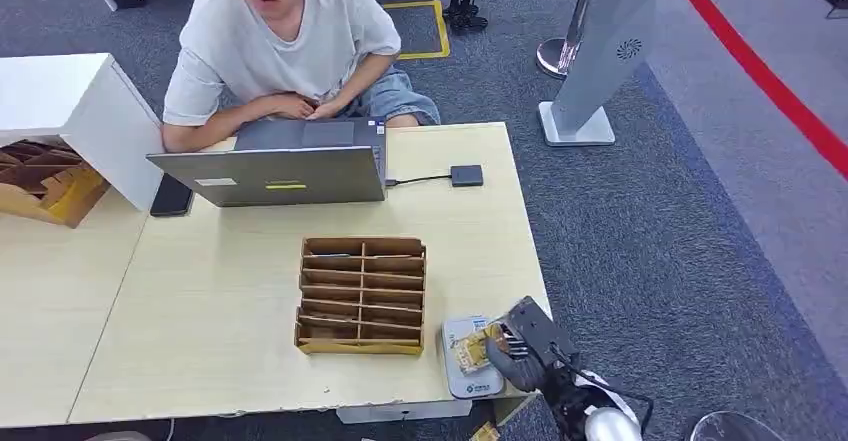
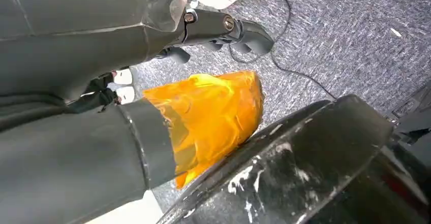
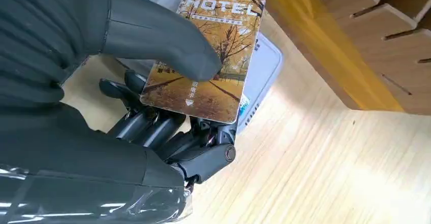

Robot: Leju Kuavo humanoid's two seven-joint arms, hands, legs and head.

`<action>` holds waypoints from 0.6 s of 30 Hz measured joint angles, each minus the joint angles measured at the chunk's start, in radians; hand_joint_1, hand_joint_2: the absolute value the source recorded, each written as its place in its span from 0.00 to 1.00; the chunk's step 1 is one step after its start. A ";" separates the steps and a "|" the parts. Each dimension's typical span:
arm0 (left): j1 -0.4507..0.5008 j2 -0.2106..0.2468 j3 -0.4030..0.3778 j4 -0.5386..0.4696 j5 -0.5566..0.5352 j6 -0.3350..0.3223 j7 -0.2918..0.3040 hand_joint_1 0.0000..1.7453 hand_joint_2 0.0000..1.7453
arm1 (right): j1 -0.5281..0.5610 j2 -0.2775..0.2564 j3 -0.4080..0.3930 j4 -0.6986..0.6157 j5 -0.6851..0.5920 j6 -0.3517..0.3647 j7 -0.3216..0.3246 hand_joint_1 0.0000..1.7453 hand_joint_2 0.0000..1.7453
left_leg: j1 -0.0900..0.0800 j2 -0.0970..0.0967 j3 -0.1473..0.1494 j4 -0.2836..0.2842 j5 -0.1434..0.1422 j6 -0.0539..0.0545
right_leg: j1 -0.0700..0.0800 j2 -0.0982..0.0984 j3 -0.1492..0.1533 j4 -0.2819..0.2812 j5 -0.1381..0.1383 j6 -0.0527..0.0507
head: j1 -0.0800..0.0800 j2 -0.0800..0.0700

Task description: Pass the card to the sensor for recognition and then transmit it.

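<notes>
Start on the left, where a person (image 1: 285, 36) sits at the table (image 1: 200, 341) behind a laptop (image 1: 275, 166). In the middle you see a brown box with slots (image 1: 362, 296). Just to its right lies the small grey sensor (image 1: 470, 361). Your right hand (image 3: 152, 97) holds the card (image 3: 211, 56) right over that sensor, thumb on top and fingers underneath. The card says HOTEL and has yellow trees on it. It looks thin, light, stiff and a bit slippery, so I think you should pinch it flat near one short end and keep the rest free. Your left hand (image 2: 152, 41) hangs low over the carpet with its fingers held out fairly straight and nothing in them.
</notes>
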 joint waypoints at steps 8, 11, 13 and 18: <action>0.000 0.000 0.000 0.000 -0.001 -0.002 0.002 0.00 0.00 | -0.015 0.008 0.006 0.030 0.044 -0.021 0.016 1.00 1.00 | 0.000 0.000 0.000 0.000 0.000 0.000 | 0.000 0.000 0.000 0.000 0.000 0.000 | 0.000 0.000; 0.000 0.000 0.000 0.000 -0.001 -0.002 0.002 0.00 0.00 | -0.018 0.012 0.008 0.038 0.045 -0.023 0.016 1.00 1.00 | 0.000 0.000 0.000 0.000 0.000 0.000 | 0.000 0.000 0.000 0.000 0.000 0.000 | 0.000 0.000; 0.000 0.000 0.000 0.000 -0.001 -0.002 0.002 0.00 0.00 | -0.020 0.013 0.009 0.042 0.045 -0.024 0.016 1.00 1.00 | 0.000 0.000 0.000 0.000 0.000 0.000 | 0.000 0.000 0.000 0.000 0.000 0.000 | 0.000 0.000; 0.000 0.000 0.000 0.000 -0.001 -0.002 0.002 0.00 0.00 | -0.023 0.014 0.011 0.047 0.045 -0.025 0.017 1.00 1.00 | 0.000 0.000 0.000 0.000 0.000 0.000 | 0.000 0.000 0.000 0.000 0.000 0.000 | 0.000 0.000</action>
